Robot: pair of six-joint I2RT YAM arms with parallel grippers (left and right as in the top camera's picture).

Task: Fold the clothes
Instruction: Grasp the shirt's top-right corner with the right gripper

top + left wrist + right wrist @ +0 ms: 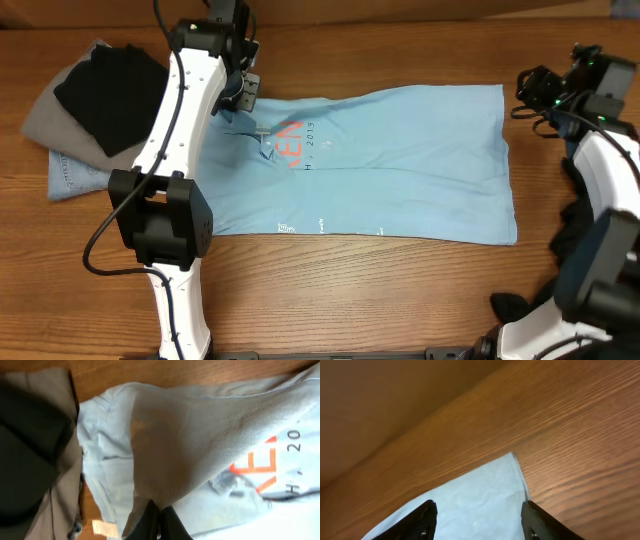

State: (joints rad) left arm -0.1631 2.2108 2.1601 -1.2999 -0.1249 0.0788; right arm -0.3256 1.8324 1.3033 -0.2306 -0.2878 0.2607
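The clothes, a light blue T-shirt (400,165) with orange-red and white lettering, lie lengthwise across the table. My left gripper (243,97) is at the shirt's left end, shut on a raised fold of its fabric. In the left wrist view the black fingers (159,521) pinch that fold (200,445), which drapes up over them beside the lettering (260,467). My right gripper (527,95) hovers by the shirt's far right corner. In the right wrist view it (480,521) stands open above that corner (507,467), holding nothing.
A pile of other garments lies at the far left: black (110,90) on grey (55,115) over pale denim (80,178), close to the shirt's left end. A white label (105,527) shows by the shirt's edge. Bare wood (380,290) lies in front.
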